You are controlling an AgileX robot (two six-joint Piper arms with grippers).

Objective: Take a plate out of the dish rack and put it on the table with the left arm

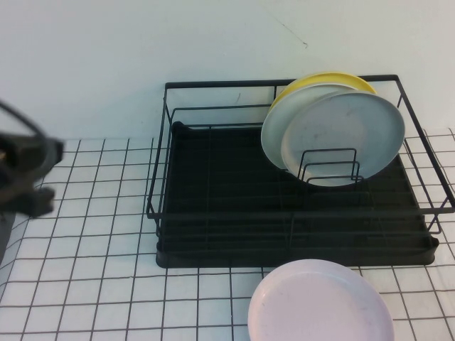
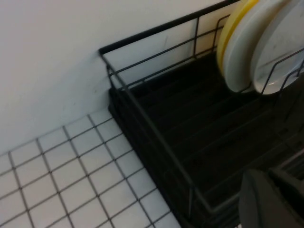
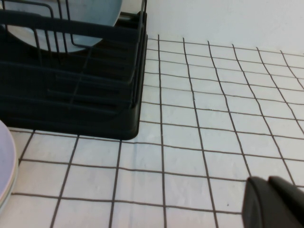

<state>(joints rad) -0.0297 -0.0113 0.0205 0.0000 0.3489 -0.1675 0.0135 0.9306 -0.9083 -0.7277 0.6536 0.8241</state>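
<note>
The pale grey-blue plate [image 1: 348,131] stands upright at the front of a stack in the black dish rack [image 1: 213,234], held by wire loops. It also shows in the left wrist view [image 2: 285,47] and the right wrist view [image 3: 90,19]. My left arm [image 1: 28,177] is at the table's far left edge, well apart from the rack. Its gripper [image 2: 270,178] is shut and empty, hovering high off to the left of the rack. My right gripper [image 3: 268,183] is shut and empty, low over the white tiled table [image 3: 199,118] to the right of the rack [image 3: 95,118].
A cream-white plate [image 1: 274,135] and a yellow plate [image 1: 320,79] stand behind the grey-blue one. A pale pink plate [image 1: 320,305] lies flat on the table in front of the rack. The tiled table [image 1: 92,249] stretches left of the rack. A white wall is behind.
</note>
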